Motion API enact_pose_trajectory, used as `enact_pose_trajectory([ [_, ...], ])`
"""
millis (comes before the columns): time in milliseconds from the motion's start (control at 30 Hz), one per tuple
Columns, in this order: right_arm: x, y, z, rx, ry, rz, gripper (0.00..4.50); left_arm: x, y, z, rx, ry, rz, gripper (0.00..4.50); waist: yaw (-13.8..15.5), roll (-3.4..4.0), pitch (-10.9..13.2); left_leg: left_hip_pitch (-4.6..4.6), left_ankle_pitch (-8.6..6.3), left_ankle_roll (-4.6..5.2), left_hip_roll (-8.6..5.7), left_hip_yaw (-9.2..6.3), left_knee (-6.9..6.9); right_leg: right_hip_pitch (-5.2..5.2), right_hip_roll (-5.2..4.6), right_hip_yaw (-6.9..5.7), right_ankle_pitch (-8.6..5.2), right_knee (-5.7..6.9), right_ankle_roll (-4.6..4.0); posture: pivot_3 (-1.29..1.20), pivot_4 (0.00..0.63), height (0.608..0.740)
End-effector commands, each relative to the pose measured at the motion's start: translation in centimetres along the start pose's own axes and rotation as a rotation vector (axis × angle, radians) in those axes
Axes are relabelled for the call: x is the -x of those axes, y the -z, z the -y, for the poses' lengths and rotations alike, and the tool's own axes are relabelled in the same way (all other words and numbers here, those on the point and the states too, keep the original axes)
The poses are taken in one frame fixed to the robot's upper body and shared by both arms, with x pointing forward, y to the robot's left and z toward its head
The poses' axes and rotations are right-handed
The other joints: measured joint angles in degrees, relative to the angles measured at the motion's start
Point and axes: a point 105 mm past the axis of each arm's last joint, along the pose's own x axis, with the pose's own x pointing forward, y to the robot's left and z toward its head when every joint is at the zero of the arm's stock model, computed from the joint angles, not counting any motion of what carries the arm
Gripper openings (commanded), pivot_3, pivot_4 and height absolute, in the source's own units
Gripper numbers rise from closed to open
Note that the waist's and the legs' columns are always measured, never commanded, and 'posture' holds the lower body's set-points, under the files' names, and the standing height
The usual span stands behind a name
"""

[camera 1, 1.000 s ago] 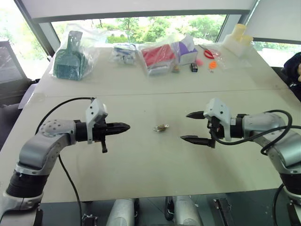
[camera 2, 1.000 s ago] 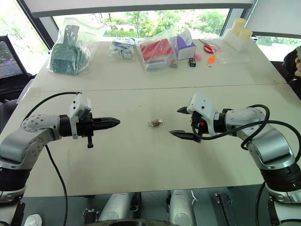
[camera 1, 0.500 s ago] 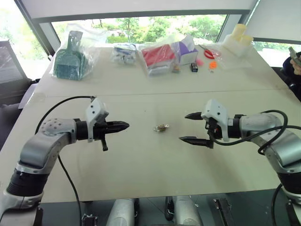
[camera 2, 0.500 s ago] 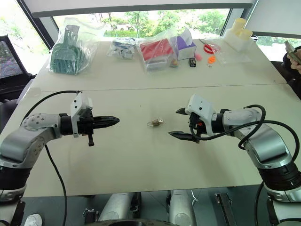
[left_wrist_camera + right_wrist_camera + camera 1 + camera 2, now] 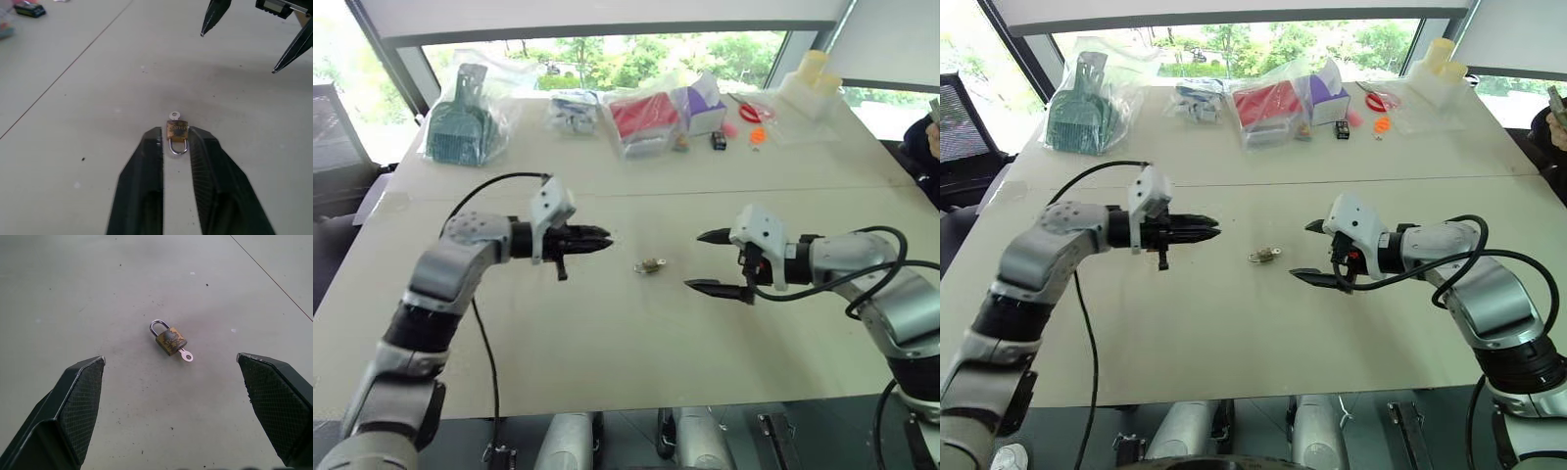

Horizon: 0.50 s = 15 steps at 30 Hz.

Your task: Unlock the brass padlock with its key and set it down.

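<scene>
On the pale tabletop (image 5: 607,352), the right hand (image 5: 707,260) hovers to the right of centre with its two black fingers spread wide and nothing between them, tips pointing left. Just to its left, the brass padlock (image 5: 170,339) lies flat on the tabletop, apart from both hands, its silvery shackle closed and the key (image 5: 186,355) sticking out of the bottom of its body. Left of the padlock, the left hand (image 5: 602,237) points right toward it, fingers parted only by a narrow gap and empty. Along the far edge sit a green scoop in a plastic bag (image 5: 460,122) at the left, a red box in a bag (image 5: 641,116) near the middle, and a white container (image 5: 811,83) at the far right.
</scene>
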Motion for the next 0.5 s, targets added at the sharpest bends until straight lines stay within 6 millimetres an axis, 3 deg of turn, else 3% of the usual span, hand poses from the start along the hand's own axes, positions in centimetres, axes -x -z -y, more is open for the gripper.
enact_pose_trajectory([
  [33, 0.2, -0.9, 0.0, 0.042, 0.025, 0.024, 4.50, -1.2, 0.6, 0.0, -0.056, 0.060, -0.046, 2.63, -0.16, 0.00, 0.00, 0.00, 0.00, 0.00, 0.01, 0.01, 0.00, 0.00, 0.00, 0.01, 0.00, 0.00, 0.00, 0.00, 0.150, 0.740],
  [167, 0.2, -0.8, -0.3, 0.036, 0.037, 0.025, 4.50, -3.1, 1.9, -0.2, -0.092, 0.083, -0.082, 4.47, -0.04, -0.02, 0.01, 0.01, 0.00, 0.00, 0.01, 0.02, 0.00, -0.01, 0.01, 0.00, 0.00, 0.03, 0.00, 0.00, 0.150, 0.740],
  [500, 0.4, -0.6, -0.6, 0.025, 0.063, 0.020, 4.50, -6.7, 4.3, 0.1, -0.127, 0.018, -0.104, 4.47, 0.03, -0.03, 0.01, -0.03, -0.02, 0.03, 0.09, -0.03, 0.16, 0.02, -0.02, 0.00, 0.01, 0.05, 0.00, 0.00, 0.150, 0.740],
])
